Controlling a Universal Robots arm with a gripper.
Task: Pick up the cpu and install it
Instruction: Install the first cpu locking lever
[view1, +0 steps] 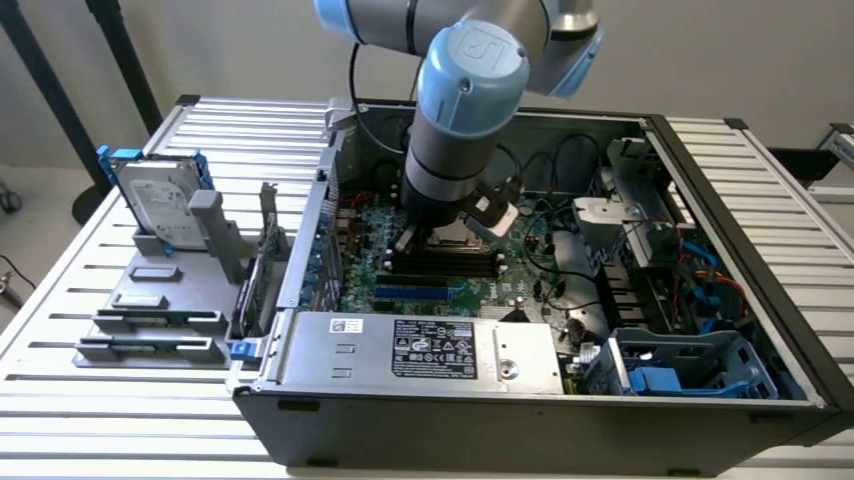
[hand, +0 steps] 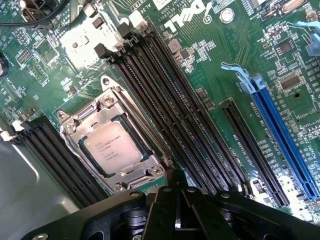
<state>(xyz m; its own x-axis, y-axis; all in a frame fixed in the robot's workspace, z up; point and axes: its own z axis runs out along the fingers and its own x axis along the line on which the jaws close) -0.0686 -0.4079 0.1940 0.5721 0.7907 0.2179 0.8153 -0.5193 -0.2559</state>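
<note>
I see the Universal Robots arm (view1: 461, 110) reaching down into the open computer case (view1: 534, 400), its wrist over the motherboard (view1: 427, 290) near the middle of the chassis.

In the wrist view the cpu (hand: 112, 147) sits flat inside the metal frame of its socket (hand: 111, 142), silvery top up, printed text readable. I note the frame surrounds it on all 4 sides.

Gripper (hand: 177, 202): its black fingers are pressed together with only a thin seam between them, and they hold nothing. The tips are just beside the socket frame's corner; I cannot tell whether they touch it.

Beside the socket run 4 black memory slots (hand: 170, 115), all without modules. More black slots (hand: 55, 155) lie on the socket's other side. Farther across the board I see a long black expansion slot (hand: 252, 150) and a blue expansion slot (hand: 282, 135) with a pale blue latch.

Exterior view, outside the case: a grey fixture (view1: 160, 300) on the slatted table (view1: 80, 400) at the exterior view's left. A silver hard drive (view1: 158, 200) with blue rails stands upright in it. 2 small flat grey blocks (view1: 144, 285) lie on it nearer the camera.

Inside the case, the power supply (view1: 420, 348) lies along the near wall, and a blue-trimmed drive cage (view1: 687, 365) sits at the exterior view's right.
</note>
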